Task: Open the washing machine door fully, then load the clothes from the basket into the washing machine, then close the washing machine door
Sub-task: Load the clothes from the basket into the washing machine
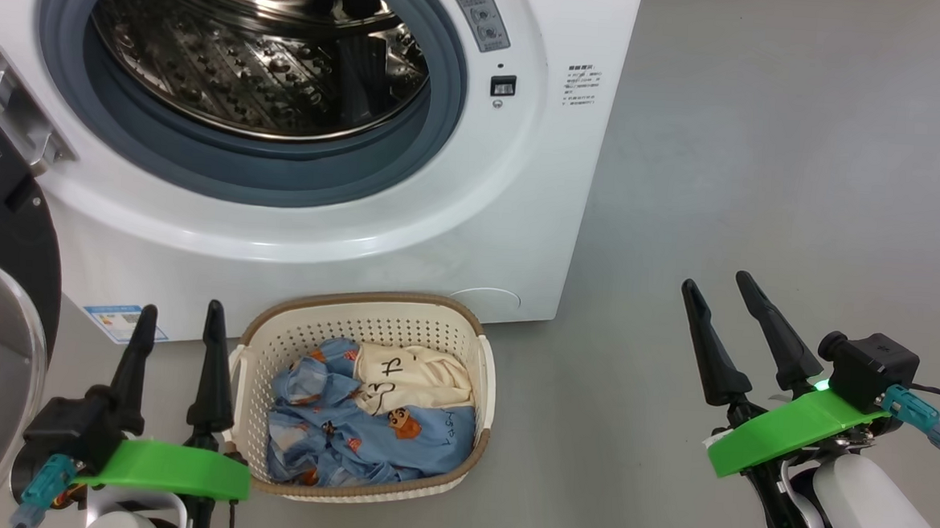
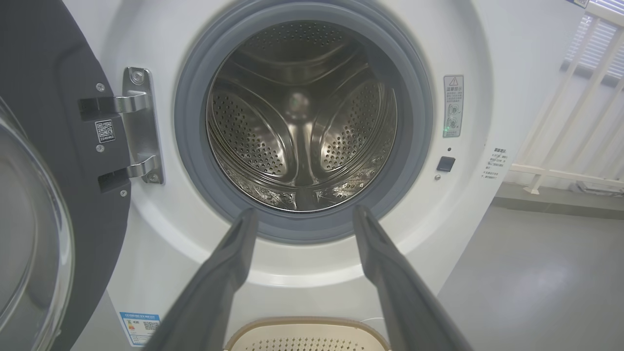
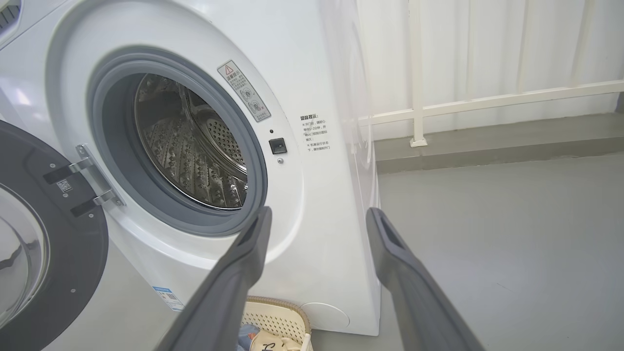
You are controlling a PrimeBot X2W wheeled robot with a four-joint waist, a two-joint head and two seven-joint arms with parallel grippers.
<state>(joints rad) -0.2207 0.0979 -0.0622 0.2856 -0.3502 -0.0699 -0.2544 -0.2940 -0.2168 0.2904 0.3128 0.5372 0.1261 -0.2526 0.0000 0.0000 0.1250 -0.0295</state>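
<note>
One basket (image 1: 402,330) sits just right of the left claw (image 1: 181,308).

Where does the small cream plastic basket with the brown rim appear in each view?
Head view: the small cream plastic basket is at lower centre, before the white washing machine.
Left wrist view: the basket is at bottom centre, cut off.
Right wrist view: the basket is at the bottom, left of centre.
Shared landmark: the blue label sticker, left of the basket in all views.
</note>
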